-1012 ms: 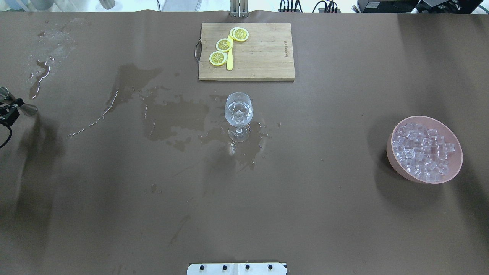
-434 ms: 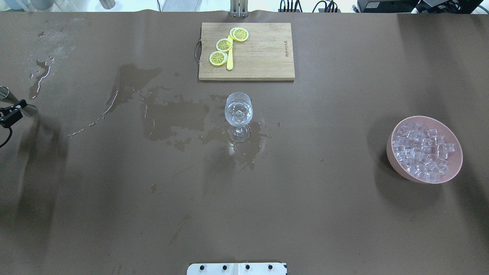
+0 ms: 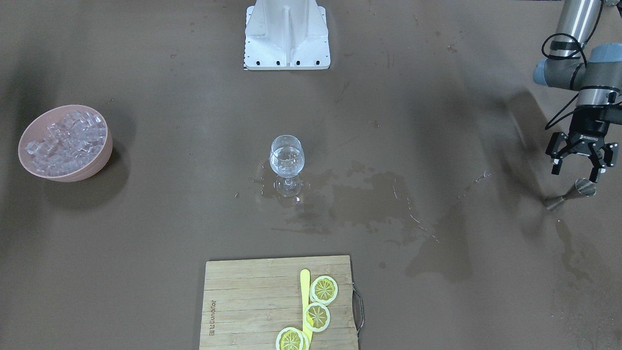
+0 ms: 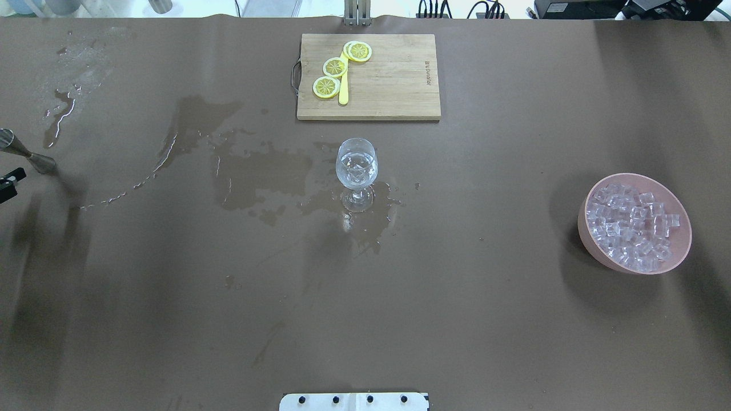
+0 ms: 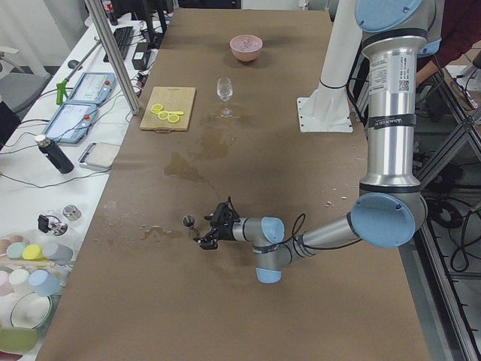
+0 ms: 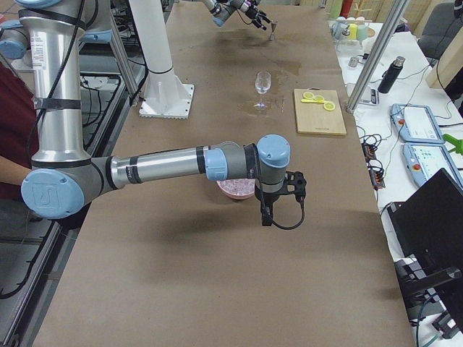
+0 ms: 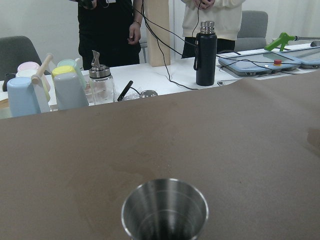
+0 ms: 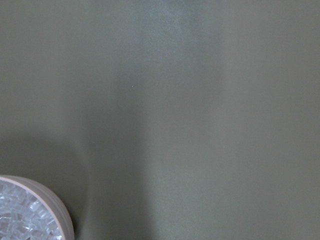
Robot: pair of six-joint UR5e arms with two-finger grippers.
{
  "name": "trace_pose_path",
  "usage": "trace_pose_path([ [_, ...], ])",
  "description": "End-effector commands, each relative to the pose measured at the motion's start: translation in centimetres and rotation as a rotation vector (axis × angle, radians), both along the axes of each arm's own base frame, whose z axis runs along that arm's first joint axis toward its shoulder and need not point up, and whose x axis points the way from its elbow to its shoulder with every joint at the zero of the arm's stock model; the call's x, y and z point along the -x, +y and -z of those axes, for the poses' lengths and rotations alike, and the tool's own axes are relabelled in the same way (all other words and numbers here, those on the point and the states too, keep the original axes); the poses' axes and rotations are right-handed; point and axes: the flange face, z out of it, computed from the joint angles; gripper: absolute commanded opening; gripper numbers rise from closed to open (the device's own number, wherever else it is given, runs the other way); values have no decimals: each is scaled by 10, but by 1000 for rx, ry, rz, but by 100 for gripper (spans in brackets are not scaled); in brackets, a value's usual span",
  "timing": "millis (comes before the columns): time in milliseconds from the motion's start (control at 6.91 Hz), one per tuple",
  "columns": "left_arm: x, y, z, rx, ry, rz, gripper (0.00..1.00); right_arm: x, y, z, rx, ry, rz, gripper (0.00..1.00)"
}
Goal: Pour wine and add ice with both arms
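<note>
Left tool [image 3: 575,174], fingers spread, near standing steel jigger [image 3: 567,193] on worktop [image 3: 437,121]: lift straight clear, avoid clipping it; right tool [image 6: 282,189], state: open.

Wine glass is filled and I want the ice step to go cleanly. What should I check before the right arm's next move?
1. Wine glass upright with wine inside: ok.
2. Left tool open and apart from the jigger: ok.
3. Ice piled and uncovered in the pink bowl: ok.
4. Right tool open for a grasp: ok.
5. Right tool lined up over the ice: not ok. Its wrist view shows the bowl only in the lower left corner.
6. Dry footing at the glass: not ok, a puddle surrounds its foot.
</note>
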Motion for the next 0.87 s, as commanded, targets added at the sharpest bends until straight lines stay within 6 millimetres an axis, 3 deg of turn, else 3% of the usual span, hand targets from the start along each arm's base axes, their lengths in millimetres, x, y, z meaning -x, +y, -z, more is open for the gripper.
trace_pose_path([
  [0,15,18,-3,20,3,-42,98,0,0,0,0,1,0,100],
  [289,38,12,6,82,50,-87,98,0,-1,1,-3,-1,0,100],
  [723,79,-41,63,287,76,-166,98,0,0,0,-1,0,0,100],
])
